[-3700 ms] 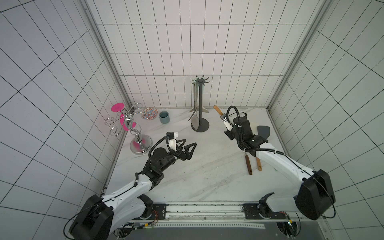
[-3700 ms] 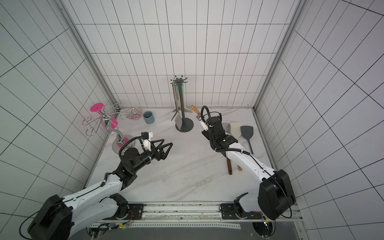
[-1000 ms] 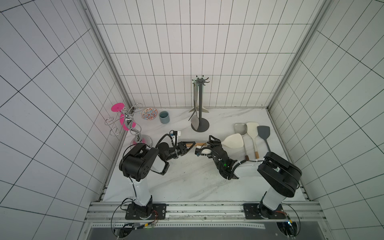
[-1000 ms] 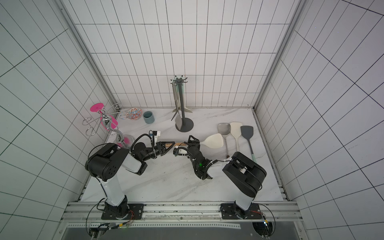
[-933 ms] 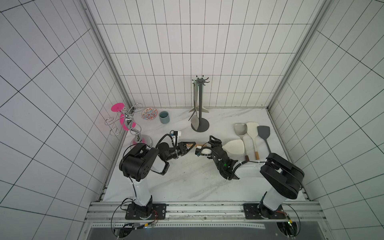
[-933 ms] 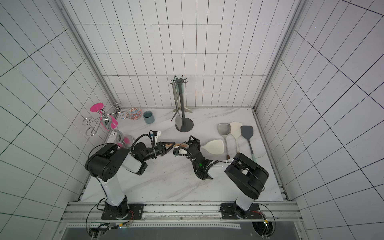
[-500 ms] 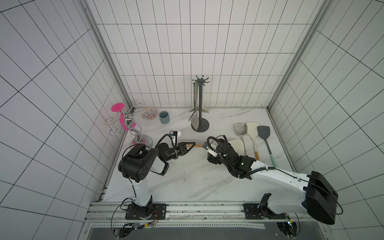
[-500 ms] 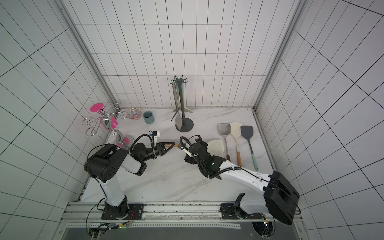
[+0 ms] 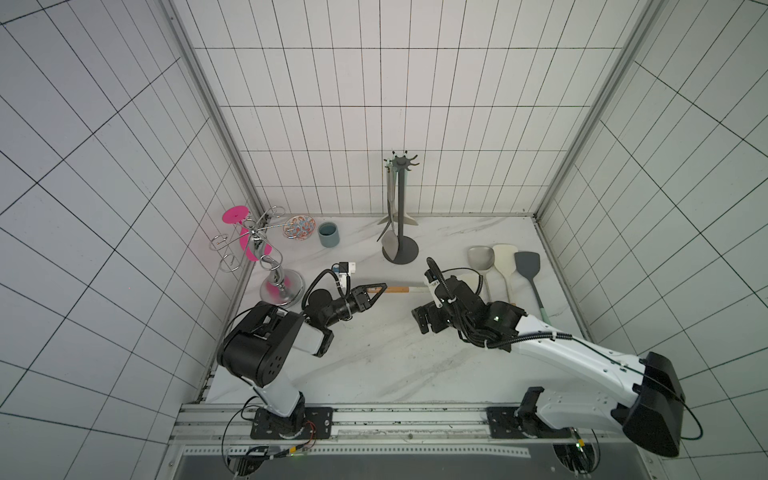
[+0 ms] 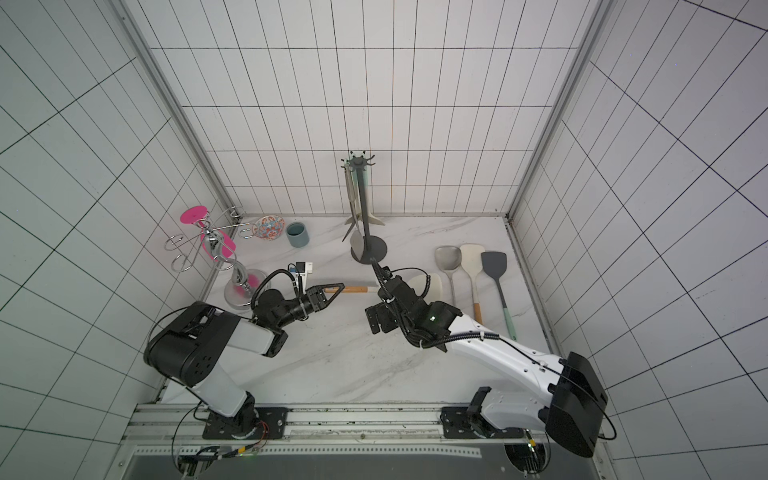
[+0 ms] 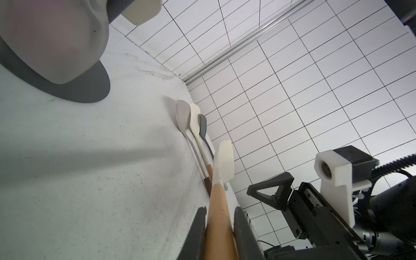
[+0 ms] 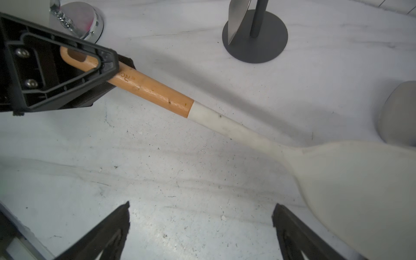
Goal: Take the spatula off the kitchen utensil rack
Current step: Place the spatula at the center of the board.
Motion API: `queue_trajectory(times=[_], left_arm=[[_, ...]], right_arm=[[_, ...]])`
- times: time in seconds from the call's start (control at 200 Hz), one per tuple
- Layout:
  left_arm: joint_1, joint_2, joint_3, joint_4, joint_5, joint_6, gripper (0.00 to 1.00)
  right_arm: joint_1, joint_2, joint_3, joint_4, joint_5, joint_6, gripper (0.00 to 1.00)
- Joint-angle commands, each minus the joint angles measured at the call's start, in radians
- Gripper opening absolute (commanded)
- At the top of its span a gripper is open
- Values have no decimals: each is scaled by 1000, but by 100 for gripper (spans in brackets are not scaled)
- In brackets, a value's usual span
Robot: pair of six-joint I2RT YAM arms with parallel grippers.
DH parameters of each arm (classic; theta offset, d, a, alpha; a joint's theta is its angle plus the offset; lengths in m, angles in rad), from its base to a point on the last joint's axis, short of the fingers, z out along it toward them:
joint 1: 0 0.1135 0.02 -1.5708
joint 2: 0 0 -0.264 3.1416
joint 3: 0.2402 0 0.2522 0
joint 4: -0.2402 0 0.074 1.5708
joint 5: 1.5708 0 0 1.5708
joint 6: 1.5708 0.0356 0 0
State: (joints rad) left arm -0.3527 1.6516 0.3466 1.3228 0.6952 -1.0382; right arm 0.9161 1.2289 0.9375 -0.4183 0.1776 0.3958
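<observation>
The dark grey kitchen utensil rack (image 9: pixel 401 199) (image 10: pixel 363 195) stands at the back, and a metal spatula (image 9: pixel 390 245) hangs on it over its round base (image 12: pixel 267 45). My left gripper (image 9: pixel 380 287) (image 10: pixel 338 287) (image 11: pixel 219 210) is shut on the wooden handle of a cream spatula (image 9: pixel 399 289) (image 10: pixel 353 289) (image 12: pixel 153 90). That spatula lies level and low over the table, off the rack, its head (image 11: pixel 224 159) (image 12: pixel 349 180) pointing right. My right gripper (image 9: pixel 424 320) (image 10: pixel 378 318) (image 12: pixel 201 207) is open and empty, just in front of the cream spatula and apart from it.
Three spatulas lie side by side at the right: metal (image 9: pixel 480 259), cream (image 9: pixel 505 257) and dark grey (image 9: pixel 528 266). At the left stands a chrome wire stand (image 9: pixel 270 266) with a pink glass. A patterned bowl (image 9: pixel 297 226) and a teal cup (image 9: pixel 328 234) sit behind it.
My right gripper has opened, let go of the cream spatula and drawn back toward the front. The left gripper has closed on the handle and has moved down a little.
</observation>
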Motion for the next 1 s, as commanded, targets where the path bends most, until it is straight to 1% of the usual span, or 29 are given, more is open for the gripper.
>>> queue_trajectory(times=[0.0,0.08,0.135,0.205,0.295,0.43,0.54,0.61,0.675,0.845,0.91,0.995], left_arm=[[-1,-59,-23,32,-43,39,0],[-2,-97,-36,7,-62,60,0],[-2,-124,-46,-12,-77,76,0],[-5,-164,-57,-44,-97,100,0],[-17,-221,-63,-111,-125,145,0],[-67,-317,-56,-246,-184,243,0],[-124,-394,-39,-373,-245,331,0],[-155,-430,-25,-443,-281,381,0],[-167,-451,-19,-481,-302,403,0],[-173,-457,-20,-468,-300,397,0],[-176,-457,-23,-465,-300,399,0],[-176,-459,-24,-468,-306,404,0]], right_arm=[[-11,-23,113,-49,-58,245,99],[-28,-34,103,-41,-63,318,99],[-53,-44,76,-15,-92,360,99],[-95,-60,31,41,-156,433,100],[-145,-75,-35,139,-251,541,95],[-167,-69,-70,251,-313,660,96],[-167,-39,-88,378,-380,747,100],[-170,-27,-91,418,-381,783,99],[-177,-31,-101,435,-361,818,99],[-204,-60,-171,516,-346,985,99],[-204,-54,-186,554,-343,1029,100],[-204,-32,-180,569,-367,1073,98]])
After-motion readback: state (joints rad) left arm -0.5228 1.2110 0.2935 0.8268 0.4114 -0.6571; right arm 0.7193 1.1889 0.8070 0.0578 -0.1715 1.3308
